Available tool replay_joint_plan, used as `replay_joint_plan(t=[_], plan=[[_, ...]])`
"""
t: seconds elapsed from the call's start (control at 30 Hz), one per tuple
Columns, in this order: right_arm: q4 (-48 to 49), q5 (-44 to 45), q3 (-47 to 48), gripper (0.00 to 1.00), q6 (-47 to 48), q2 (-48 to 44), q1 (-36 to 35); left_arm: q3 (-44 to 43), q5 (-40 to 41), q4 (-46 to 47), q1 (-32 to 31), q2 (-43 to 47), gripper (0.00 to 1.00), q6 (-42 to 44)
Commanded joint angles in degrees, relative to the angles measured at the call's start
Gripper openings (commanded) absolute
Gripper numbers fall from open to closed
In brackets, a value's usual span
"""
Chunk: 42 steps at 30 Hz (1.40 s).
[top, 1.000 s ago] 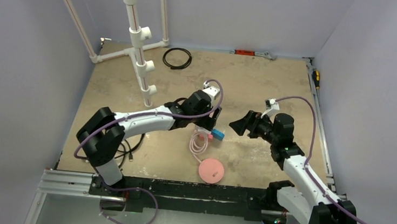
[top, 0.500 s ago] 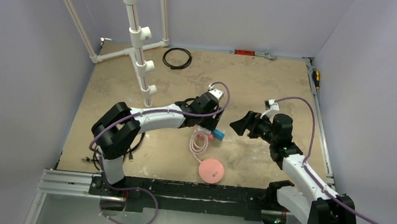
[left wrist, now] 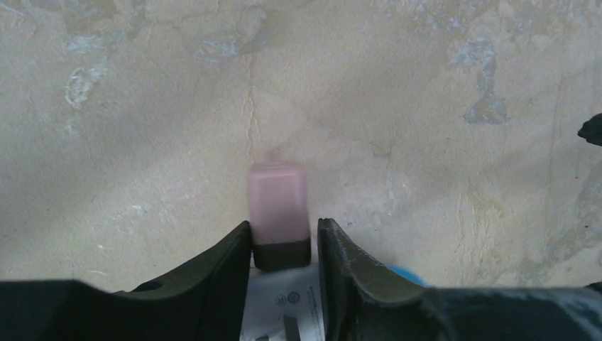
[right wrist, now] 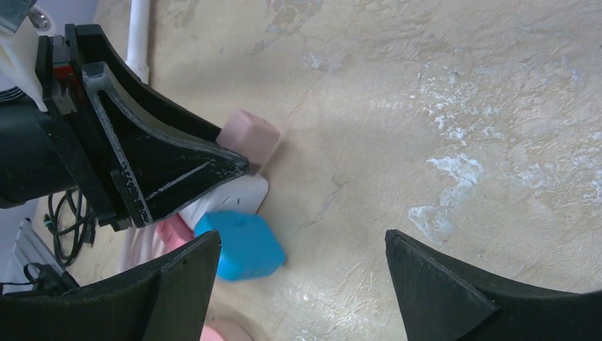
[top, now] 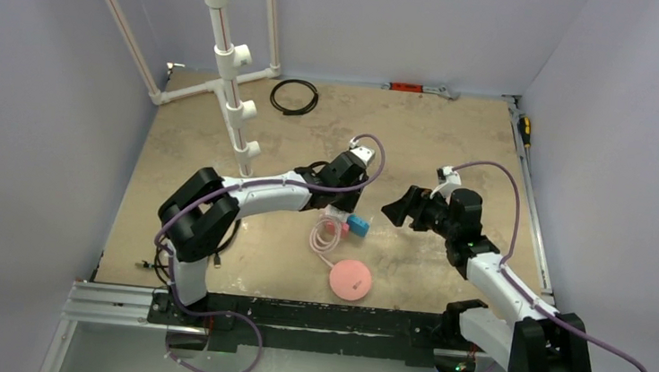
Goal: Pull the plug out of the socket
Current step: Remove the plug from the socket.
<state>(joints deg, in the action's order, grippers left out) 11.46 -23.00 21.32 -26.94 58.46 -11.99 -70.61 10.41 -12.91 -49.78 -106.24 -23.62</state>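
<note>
The white socket (right wrist: 231, 197) lies mid-table with a blue plug (right wrist: 243, 246) on its near side and a pale pink plug (left wrist: 277, 206) sticking out past the fingertips. My left gripper (left wrist: 284, 224) is down over the socket (left wrist: 284, 309), and the white body fills the gap between the jaws. In the top view the left gripper (top: 342, 203) covers most of the socket (top: 339, 216), with the blue plug (top: 358, 225) poking out to the right. My right gripper (right wrist: 303, 238) stands wide open just right of the blue plug, touching nothing; it also shows from above (top: 393, 211).
A pink cable coil (top: 326, 237) runs from the socket to a round pink disc (top: 350, 280) near the front edge. A white PVC pipe stand (top: 230, 51) and a black cable loop (top: 294, 97) are at the back left. Black wires (top: 212, 248) lie by the left arm's base.
My left arm reached a little further right and its jaws closed in on the socket. The socket and plugs shifted slightly. The right gripper stayed open and hardly moved.
</note>
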Motion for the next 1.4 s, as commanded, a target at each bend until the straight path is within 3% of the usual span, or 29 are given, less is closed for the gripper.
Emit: replay_joint_plan(t=[0.0,0.33,0.57,0.77,1.03,1.23,1.37], plan=[[2.11,0.84,-0.30,0.89,1.27,-1.55,-0.19,0.38,-1.31,-1.86,-0.27,-0.52,0.32,-0.16],[3.29,-0.61,-0.84,0.89,1.26,-2.20,-0.18,6.08,-6.49,7.76,-0.32,7.77,0.30,4.79],[4.49,-2.18,-1.31,0.89,1.14,-2.30,-0.21,5.93,-14.63,8.86,-1.11,6.73,0.27,12.13],[12.59,-10.95,-3.76,0.94,-1.71,-1.30,-0.22,11.54,-18.16,17.84,-1.55,10.05,0.27,13.41],[21.66,-17.73,-4.36,0.89,-7.54,8.94,-0.23,17.99,-21.81,26.74,-1.63,14.47,0.27,12.78],[32.95,-24.42,-4.18,0.81,-14.46,16.66,-0.23,17.79,-23.58,26.69,-1.64,14.32,0.27,13.23],[33.09,-24.10,-3.71,0.79,-14.91,18.39,-0.21,17.78,-23.92,26.76,-1.73,14.48,0.27,13.45]])
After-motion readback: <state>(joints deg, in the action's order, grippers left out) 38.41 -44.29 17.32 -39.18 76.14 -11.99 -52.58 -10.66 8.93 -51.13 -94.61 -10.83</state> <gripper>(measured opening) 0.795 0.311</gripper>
